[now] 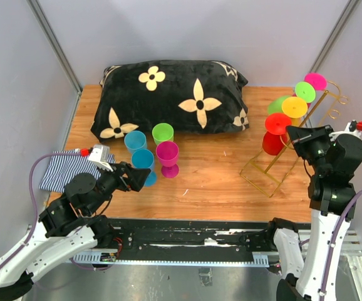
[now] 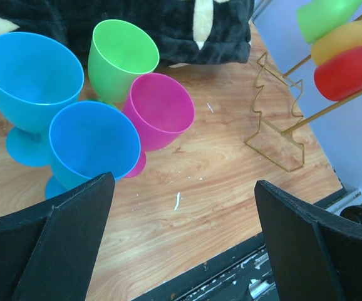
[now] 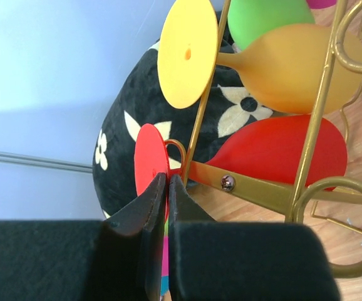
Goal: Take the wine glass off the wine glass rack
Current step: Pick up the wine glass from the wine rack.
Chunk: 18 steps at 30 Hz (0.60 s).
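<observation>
Pincers differ: right pincer (image 3: 167,188) clamps red wine glass (image 3: 275,150) on wine glass rack (image 3: 256,189), left pincer (image 2: 184,183) gapes released.

Bright, even light, soft shadows; wrist views sharp farther off, while the near black fingers (image 3: 162,207) blur.

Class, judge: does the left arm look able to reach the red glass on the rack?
Probably not: left gripper sits far across by the blue glasses; right gripper clamps the red glass.
</observation>
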Each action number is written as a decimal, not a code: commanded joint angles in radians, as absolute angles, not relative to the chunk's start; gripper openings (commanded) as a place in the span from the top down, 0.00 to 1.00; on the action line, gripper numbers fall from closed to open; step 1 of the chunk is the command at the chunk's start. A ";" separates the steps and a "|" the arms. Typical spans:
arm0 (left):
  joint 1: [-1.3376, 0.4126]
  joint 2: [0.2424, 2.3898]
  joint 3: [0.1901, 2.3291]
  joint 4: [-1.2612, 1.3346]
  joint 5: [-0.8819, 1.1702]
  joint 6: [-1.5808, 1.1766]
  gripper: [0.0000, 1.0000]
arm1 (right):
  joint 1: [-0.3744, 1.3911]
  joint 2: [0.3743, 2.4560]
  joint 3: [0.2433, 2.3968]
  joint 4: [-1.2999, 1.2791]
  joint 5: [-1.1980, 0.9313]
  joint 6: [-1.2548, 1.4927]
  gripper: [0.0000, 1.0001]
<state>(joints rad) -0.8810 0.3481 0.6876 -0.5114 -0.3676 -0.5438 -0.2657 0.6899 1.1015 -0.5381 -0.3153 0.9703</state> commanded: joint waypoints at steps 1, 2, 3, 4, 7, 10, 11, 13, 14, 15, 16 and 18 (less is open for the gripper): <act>-0.888 0.334 0.682 -0.496 -0.388 -0.552 0.00 | -0.282 0.653 1.085 -0.496 -0.293 1.061 1.00; -0.888 0.333 0.681 -0.497 -0.387 -0.552 0.00 | -0.283 0.644 1.083 -0.492 -0.286 1.073 0.99; -0.888 0.333 0.681 -0.497 -0.387 -0.552 0.00 | -0.282 0.637 1.084 -0.490 -0.277 1.082 0.99; -0.888 0.332 0.680 -0.496 -0.387 -0.553 0.00 | -0.282 0.632 1.086 -0.490 -0.271 1.089 0.99; -0.888 0.331 0.678 -0.496 -0.387 -0.554 0.00 | -0.282 0.631 1.089 -0.489 -0.263 1.105 0.99; -0.888 0.328 0.679 -0.496 -0.387 -0.555 0.00 | -0.282 0.636 1.085 -0.480 -0.263 1.120 1.00; -0.887 0.328 0.678 -0.497 -0.386 -0.555 0.00 | -0.282 0.639 1.082 -0.476 -0.265 1.124 1.00; -0.888 0.325 0.678 -0.497 -0.385 -0.555 0.00 | -0.282 0.643 1.077 -0.471 -0.267 1.133 0.99; -0.888 0.324 0.679 -0.497 -0.386 -0.555 0.00 | -0.282 0.644 1.074 -0.469 -0.269 1.137 0.99; -0.888 0.323 0.678 -0.497 -0.387 -0.555 0.00 | -0.282 0.645 1.071 -0.465 -0.271 1.145 0.99; -0.888 0.323 0.679 -0.497 -0.387 -0.555 0.00 | -0.282 0.646 1.064 -0.457 -0.271 1.153 0.99; -0.887 0.321 0.680 -0.497 -0.389 -0.555 0.00 | -0.282 0.646 1.053 -0.439 -0.279 1.164 0.99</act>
